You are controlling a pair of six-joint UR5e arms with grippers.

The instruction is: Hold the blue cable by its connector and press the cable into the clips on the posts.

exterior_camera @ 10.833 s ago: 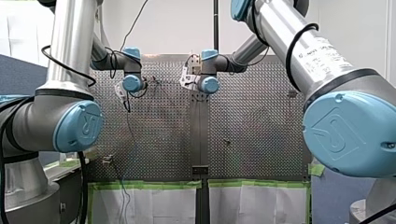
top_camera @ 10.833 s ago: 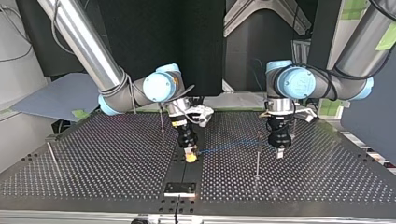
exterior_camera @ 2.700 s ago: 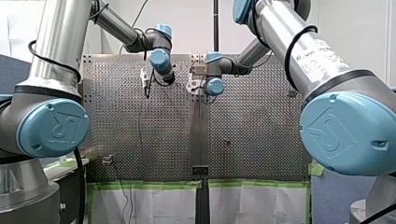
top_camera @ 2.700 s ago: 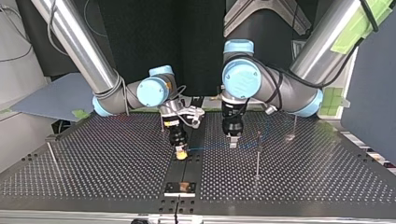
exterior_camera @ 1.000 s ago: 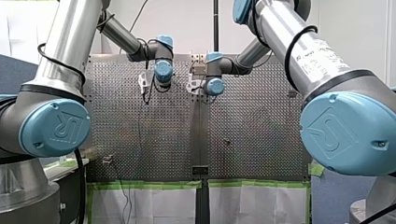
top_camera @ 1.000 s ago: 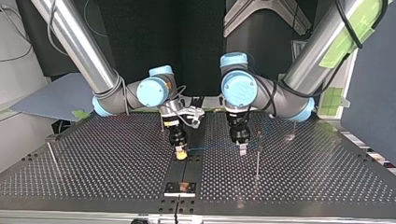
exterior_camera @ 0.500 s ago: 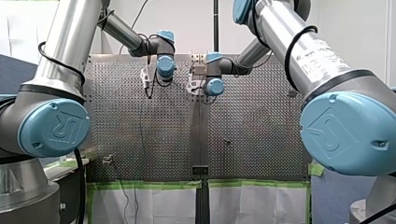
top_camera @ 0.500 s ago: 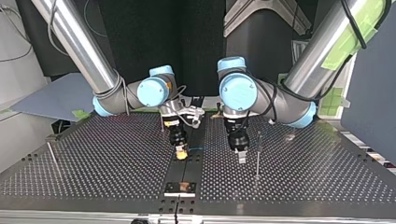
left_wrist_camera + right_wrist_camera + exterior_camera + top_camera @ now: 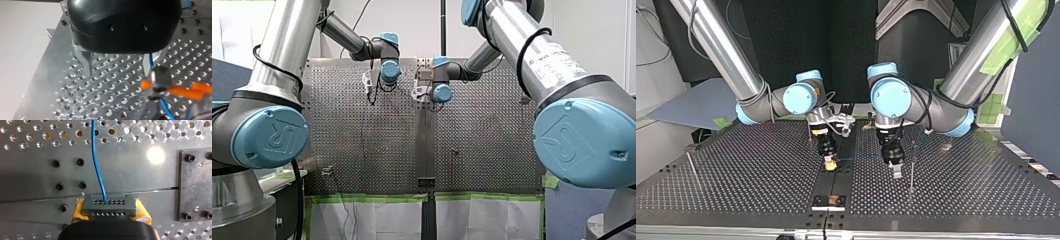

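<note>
Front view looks from behind and above over the perforated table [image 9: 377,150]; top view faces back, low (same table, opposite side). Both wrist views sit close, onto its holes.

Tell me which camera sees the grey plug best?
The right wrist view: the grey plug sits close up between my right gripper's yellow pads. The top view shows only those pads; the others, nothing.
</note>
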